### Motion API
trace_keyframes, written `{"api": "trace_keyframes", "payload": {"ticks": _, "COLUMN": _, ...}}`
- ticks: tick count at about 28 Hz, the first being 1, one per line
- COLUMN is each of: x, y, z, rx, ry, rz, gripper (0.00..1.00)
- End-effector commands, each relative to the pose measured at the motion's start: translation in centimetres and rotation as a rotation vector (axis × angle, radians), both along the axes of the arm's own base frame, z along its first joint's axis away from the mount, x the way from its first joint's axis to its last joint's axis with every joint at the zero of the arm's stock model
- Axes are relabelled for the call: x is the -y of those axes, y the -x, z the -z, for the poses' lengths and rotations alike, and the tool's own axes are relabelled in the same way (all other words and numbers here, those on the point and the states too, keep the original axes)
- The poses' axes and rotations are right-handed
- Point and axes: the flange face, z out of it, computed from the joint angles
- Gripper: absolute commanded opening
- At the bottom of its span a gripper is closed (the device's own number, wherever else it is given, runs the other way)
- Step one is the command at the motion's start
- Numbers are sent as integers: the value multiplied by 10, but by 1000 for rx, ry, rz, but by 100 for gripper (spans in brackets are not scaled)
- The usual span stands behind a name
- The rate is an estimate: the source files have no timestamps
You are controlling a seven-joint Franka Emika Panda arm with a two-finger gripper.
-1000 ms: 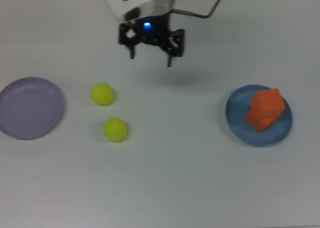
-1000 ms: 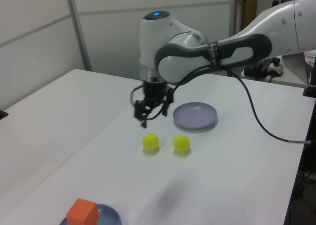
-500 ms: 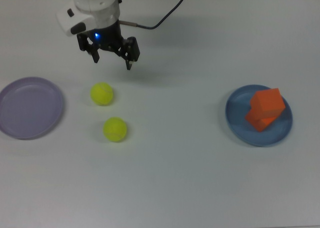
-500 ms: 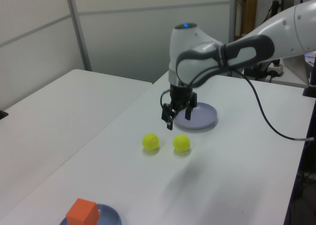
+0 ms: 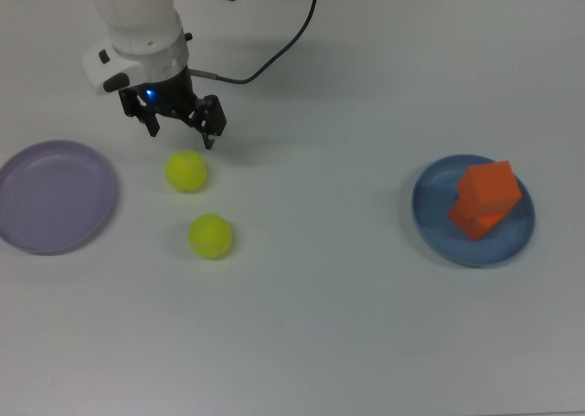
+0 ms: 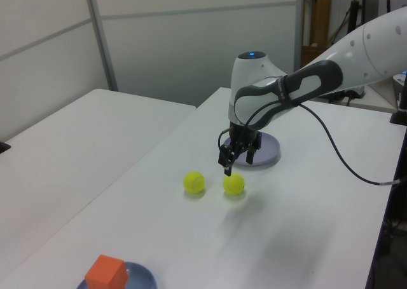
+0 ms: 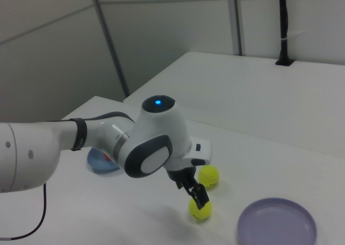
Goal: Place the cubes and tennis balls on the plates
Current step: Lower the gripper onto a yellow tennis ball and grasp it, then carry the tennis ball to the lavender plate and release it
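In the top view, one tennis ball (image 5: 211, 236) lies nearest, with the second tennis ball (image 5: 186, 172) just beyond it, between the lavender plate (image 5: 55, 197) and the blue plate (image 5: 431, 210) carrying two stacked orange cubes (image 5: 486, 199). Farther back, the gripper (image 5: 181, 131) hovers just above the second ball, fingers spread and empty.

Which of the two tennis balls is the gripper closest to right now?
The upper ball in the top view, just below the open gripper; the other ball lies farther down, away from it.
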Motion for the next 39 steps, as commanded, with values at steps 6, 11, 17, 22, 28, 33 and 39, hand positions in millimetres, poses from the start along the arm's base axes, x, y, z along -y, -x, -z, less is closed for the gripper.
{"api": "trace_keyframes", "payload": {"ticks": 6, "x": 14, "y": -12, "z": 29, "rx": 15, "ry": -2, "rz": -8, "gripper": 100}}
{"api": "trace_keyframes", "payload": {"ticks": 11, "x": 15, "y": -16, "z": 40, "rx": 29, "ry": 5, "rz": -3, "gripper": 100}}
{"api": "trace_keyframes", "payload": {"ticks": 17, "x": 13, "y": -18, "z": 50, "rx": 32, "ry": 10, "rz": -5, "gripper": 100}}
{"api": "trace_keyframes", "payload": {"ticks": 22, "x": 8, "y": -18, "z": 56, "rx": 30, "ry": 9, "rz": -12, "gripper": 93}}
{"api": "trace_keyframes", "payload": {"ticks": 28, "x": 6, "y": -19, "z": 65, "rx": 26, "ry": -6, "rz": 3, "gripper": 50}}
{"api": "trace_keyframes", "payload": {"ticks": 33, "x": 6, "y": -20, "z": 65, "rx": 26, "ry": -8, "rz": 4, "gripper": 9}}
{"api": "trace_keyframes", "payload": {"ticks": 39, "x": 7, "y": -23, "z": 52, "rx": 44, "ry": -25, "rz": 10, "gripper": 0}}
